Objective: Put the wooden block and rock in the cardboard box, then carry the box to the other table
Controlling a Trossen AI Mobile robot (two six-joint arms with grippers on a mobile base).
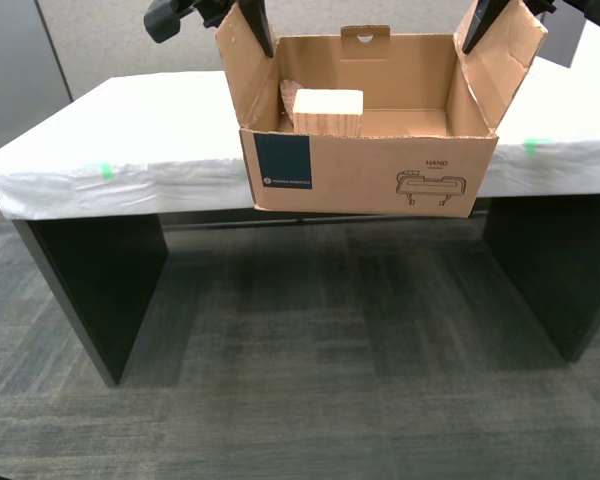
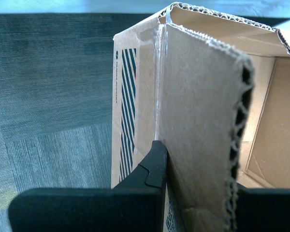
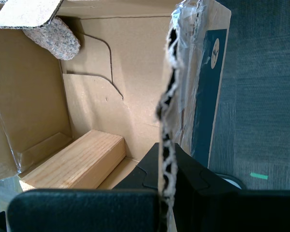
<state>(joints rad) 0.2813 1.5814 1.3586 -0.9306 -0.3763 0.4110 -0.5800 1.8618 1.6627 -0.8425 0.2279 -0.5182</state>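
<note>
The cardboard box (image 1: 370,172) hangs open-topped in the exterior view's middle, its front face reaching below the near edge of the other table (image 1: 130,130). Inside, toward that view's left, lie the wooden block (image 1: 328,110) and, behind it, the rock (image 1: 287,100). My first gripper (image 1: 258,35) is shut on the box's side flap on that view's left; its wrist view shows the block (image 3: 77,162), the rock (image 3: 53,36) and the gripper (image 3: 166,154) pinching the flap edge. My second gripper (image 1: 477,35) is shut on the opposite flap (image 2: 203,121), gripper (image 2: 198,164).
The white-sheeted table carries green tape marks (image 1: 105,171) on its front edge and stands on dark panel legs (image 1: 95,280). Grey patterned carpet (image 1: 310,360) lies below and in front. A grey partition wall (image 1: 110,40) rises behind the table.
</note>
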